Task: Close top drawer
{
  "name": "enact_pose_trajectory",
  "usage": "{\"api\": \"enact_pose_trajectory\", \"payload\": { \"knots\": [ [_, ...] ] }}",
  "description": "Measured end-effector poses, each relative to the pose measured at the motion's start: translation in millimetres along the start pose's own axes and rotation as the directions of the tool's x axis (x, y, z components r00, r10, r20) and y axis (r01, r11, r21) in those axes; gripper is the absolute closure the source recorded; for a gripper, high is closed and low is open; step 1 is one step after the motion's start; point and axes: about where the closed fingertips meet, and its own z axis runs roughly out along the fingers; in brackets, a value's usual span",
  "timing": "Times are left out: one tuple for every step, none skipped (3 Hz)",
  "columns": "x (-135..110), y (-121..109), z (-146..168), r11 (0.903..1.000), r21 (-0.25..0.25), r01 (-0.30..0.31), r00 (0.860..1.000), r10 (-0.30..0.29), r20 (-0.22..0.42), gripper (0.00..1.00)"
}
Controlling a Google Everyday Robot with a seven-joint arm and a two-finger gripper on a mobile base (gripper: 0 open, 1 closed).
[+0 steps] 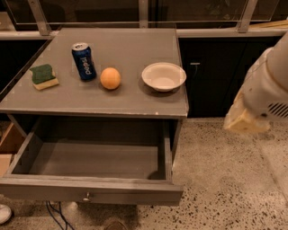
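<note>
Gripper point(246, 121): at the right edge, above the speckled floor point(225, 179), on the white arm's end.
Gripper state: cannot tell whether spread or pressed together.
Top drawer point(96, 161): open, lower left of the gripper, well apart; knob point(86, 196) mid-front.
Table point(130, 96): left of the gripper; bowl point(164, 76) nearest, then orange point(110, 78), can point(84, 61), sponge point(43, 76) farthest.

Office-like interior: speckled terrazzo floor point(225, 179), glass partition point(90, 11); gripper point(245, 120) at right.
</note>
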Motion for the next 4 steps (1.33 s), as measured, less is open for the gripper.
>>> {"api": "enact_pose_trajectory", "payload": {
  "knots": [
    [-10.4,46.2,23.2,0.9985,-0.055,0.003,1.0,-0.003,0.0,1.0],
    [-20.6,74.7,37.5,0.9924,-0.123,-0.002,1.0,0.006,0.027,1.0],
    [-21.6,77.3,37.8,0.9918,-0.128,-0.002,1.0,0.006,0.03,1.0],
    [-24.7,118.7,61.0,0.9844,-0.176,0.01,1.0,-0.006,0.022,1.0]
  ]
}}
